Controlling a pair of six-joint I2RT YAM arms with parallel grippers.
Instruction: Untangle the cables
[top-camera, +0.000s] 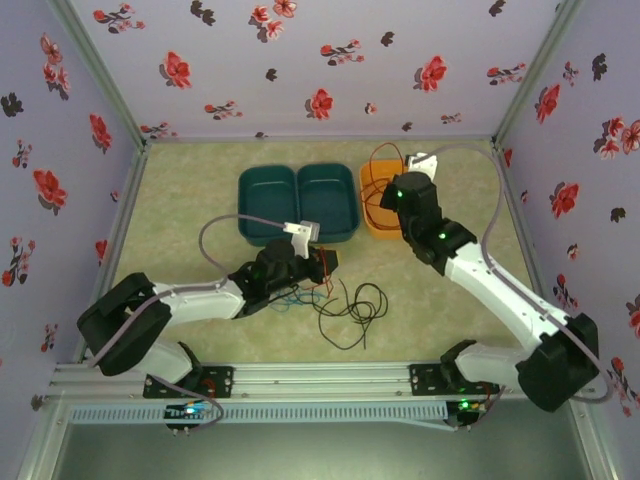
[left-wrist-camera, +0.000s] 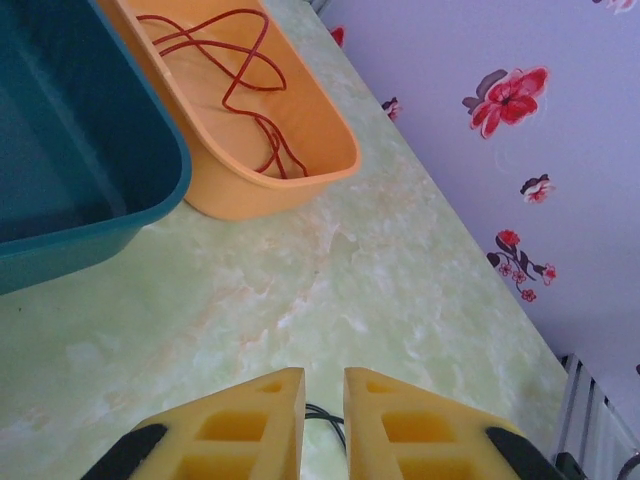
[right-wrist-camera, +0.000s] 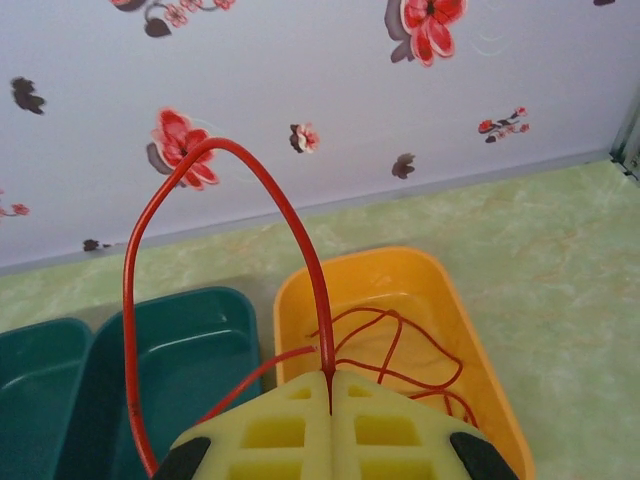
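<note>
The right pincer (right-wrist-camera: 331, 378) is clenched on the red cable (right-wrist-camera: 213, 142). The cable arches up from its tips and trails into the orange tub (right-wrist-camera: 470, 320) at the back of the bench (left-wrist-camera: 400, 290), just right of centre. The left pincer (left-wrist-camera: 323, 378) hangs low at mid-bench, jaws nearly together. A black cable (left-wrist-camera: 322, 413) shows in the gap; I cannot tell whether it is gripped.

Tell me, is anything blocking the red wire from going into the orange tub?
No, nothing visible is. The right gripper is shut on the thin red wire over the open orange plastic tub, and part of the wire already lies inside it.
</note>
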